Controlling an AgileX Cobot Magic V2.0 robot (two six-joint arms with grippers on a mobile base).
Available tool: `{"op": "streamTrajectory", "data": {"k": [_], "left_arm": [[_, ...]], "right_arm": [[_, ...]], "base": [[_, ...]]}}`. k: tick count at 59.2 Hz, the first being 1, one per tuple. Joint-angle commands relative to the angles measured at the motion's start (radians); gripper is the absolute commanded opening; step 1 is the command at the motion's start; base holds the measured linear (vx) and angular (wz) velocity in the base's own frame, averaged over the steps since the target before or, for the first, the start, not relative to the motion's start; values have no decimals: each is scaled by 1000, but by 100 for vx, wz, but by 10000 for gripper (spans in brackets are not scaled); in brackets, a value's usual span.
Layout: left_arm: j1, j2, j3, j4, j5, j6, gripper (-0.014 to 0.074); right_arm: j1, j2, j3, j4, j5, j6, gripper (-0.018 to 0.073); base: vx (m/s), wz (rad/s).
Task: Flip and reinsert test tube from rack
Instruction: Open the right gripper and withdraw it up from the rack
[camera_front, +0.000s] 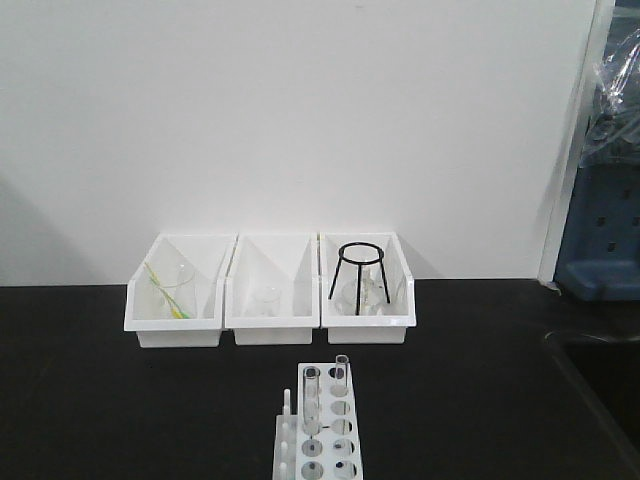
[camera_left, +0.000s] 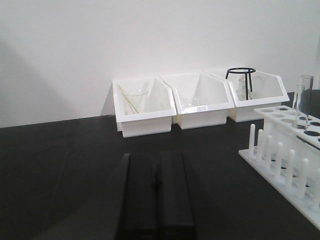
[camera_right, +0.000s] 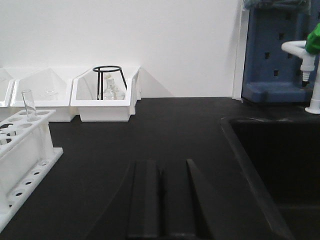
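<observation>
The white rack (camera_front: 320, 440) stands on the black bench at the bottom centre of the front view. Two clear test tubes stand upright in its far holes, one (camera_front: 311, 395) nearer and one (camera_front: 342, 372) behind it. In the left wrist view the rack (camera_left: 285, 150) is at the right with both tubes (camera_left: 299, 107) in it. My left gripper (camera_left: 157, 167) is shut and empty, low over the bench to the rack's left. In the right wrist view the rack (camera_right: 20, 150) is at the left with a tube (camera_right: 29, 106). My right gripper (camera_right: 160, 172) is shut and empty, to the rack's right.
Three white bins (camera_front: 270, 322) line the wall behind the rack. The left one holds a beaker (camera_front: 175, 290), the middle one a small beaker, the right one a black tripod stand (camera_front: 358, 265). A black sink (camera_right: 270, 165), a white tap (camera_right: 312, 65) and a blue pegboard (camera_right: 280, 50) lie to the right.
</observation>
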Motion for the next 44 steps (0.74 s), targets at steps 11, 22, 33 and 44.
{"op": "streamTrajectory", "data": {"k": [11,22,33,44], "left_arm": [[0,-8,-6,0,-81,-2,-6],[0,-8,-6,0,-81,-2,-6],[0,-8,-6,0,-81,-2,-6],[0,-8,-6,0,-81,-2,-6]], "right_arm": [[-6,-15,3,7,-42,-1,-11],[-6,-14,3,7,-42,-1,-11],[-6,-14,3,7,-42,-1,-11],[-6,-14,3,7,-41,-1,-11]], "base": [[0,0],[0,0],[0,0],[0,0]]}}
